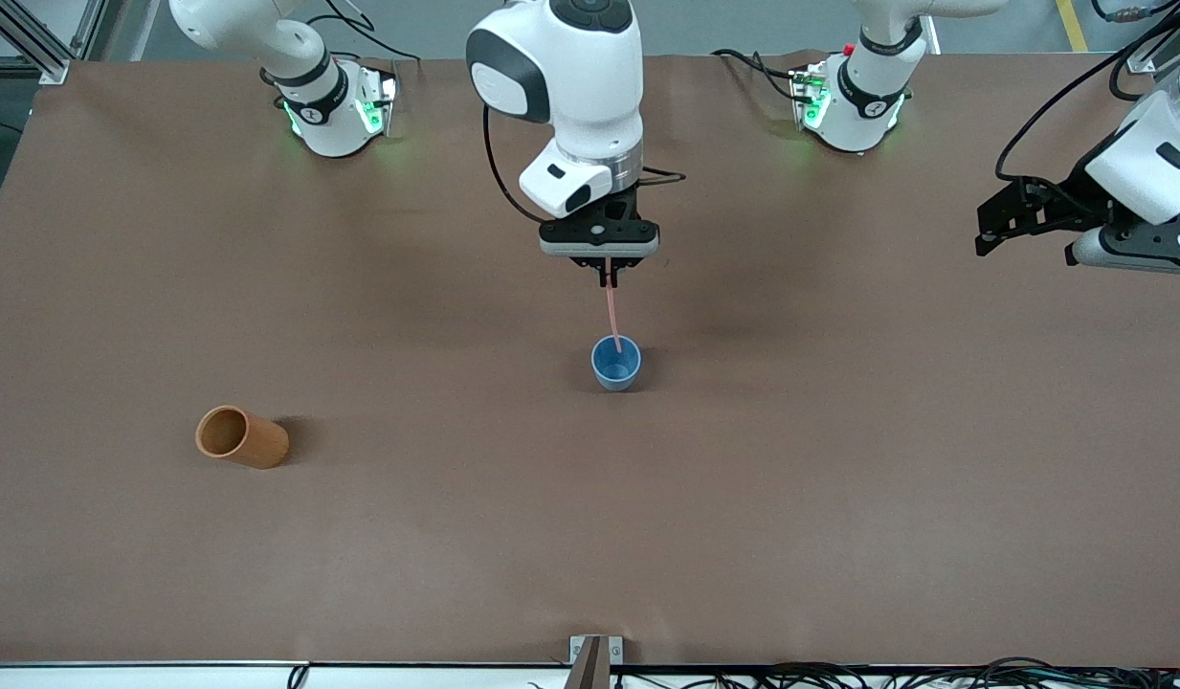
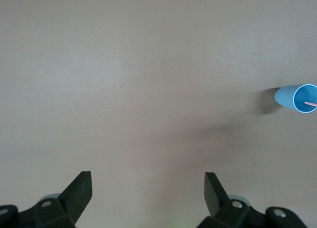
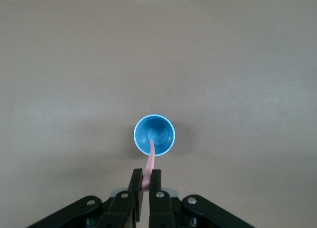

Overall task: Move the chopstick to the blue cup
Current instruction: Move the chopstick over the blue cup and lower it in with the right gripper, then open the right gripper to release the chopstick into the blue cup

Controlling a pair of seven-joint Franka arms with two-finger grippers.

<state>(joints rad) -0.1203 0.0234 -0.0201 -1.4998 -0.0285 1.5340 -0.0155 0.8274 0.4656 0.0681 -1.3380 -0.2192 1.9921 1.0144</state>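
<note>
The blue cup [image 1: 615, 363] stands upright near the middle of the table. Straight above it hangs my right gripper [image 1: 609, 281], shut on the top end of the pale-pink chopstick [image 1: 612, 320]. The stick hangs nearly upright and its lower tip is inside the cup's mouth. In the right wrist view the chopstick [image 3: 150, 162] runs from between the fingers [image 3: 135, 181] down into the blue cup [image 3: 161, 134]. My left gripper [image 2: 147, 184] is open and holds nothing, raised over the left arm's end of the table [image 1: 1028, 222]; its view shows the blue cup [image 2: 296, 98] off to one side.
An orange-brown cylindrical cup [image 1: 241, 436] stands upright toward the right arm's end of the table, nearer the front camera than the blue cup. Brown tabletop [image 1: 838, 459] surrounds both cups. A small metal bracket [image 1: 594, 653] sits at the table's front edge.
</note>
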